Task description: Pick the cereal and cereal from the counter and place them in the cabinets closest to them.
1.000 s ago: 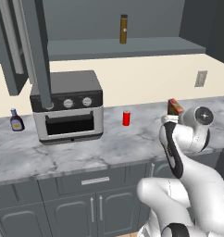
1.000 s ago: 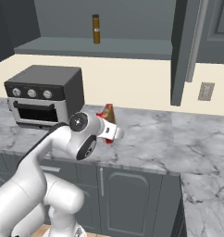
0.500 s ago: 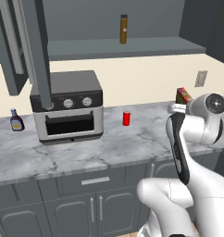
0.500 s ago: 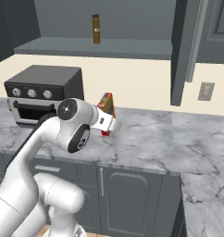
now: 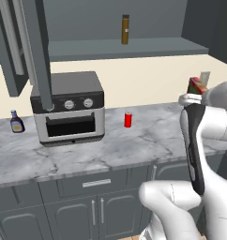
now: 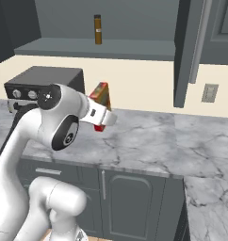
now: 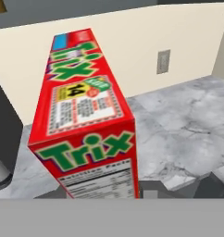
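Observation:
My gripper (image 6: pixel 102 120) is shut on a red cereal box (image 6: pixel 101 95) with green lettering, held tilted above the marble counter (image 6: pixel 149 141). In the hand view the cereal box (image 7: pixel 88 125) stands between my fingertips (image 7: pixel 152 190), its top end pointing at the cream wall. From the left base view only the box's top corner (image 5: pixel 196 86) shows behind my forearm. The wall cabinets stand open, one door (image 5: pixel 40 51) hanging at the left and another door (image 6: pixel 186 52) at the right, with the grey inner shelf (image 5: pixel 120 47) between them.
A dark toaster oven (image 5: pixel 68 110) sits on the counter (image 5: pixel 110 150), with a small red can (image 5: pixel 128 119) right of it and a dark bottle (image 5: pixel 16 123) at its left. A brown bottle (image 5: pixel 125 29) stands on the shelf. A wall socket (image 6: pixel 209 92) is at the right.
The arm has lifted the cereal box up off the counter and carried it a little rightward in the left base view. The jaws stay closed on it.

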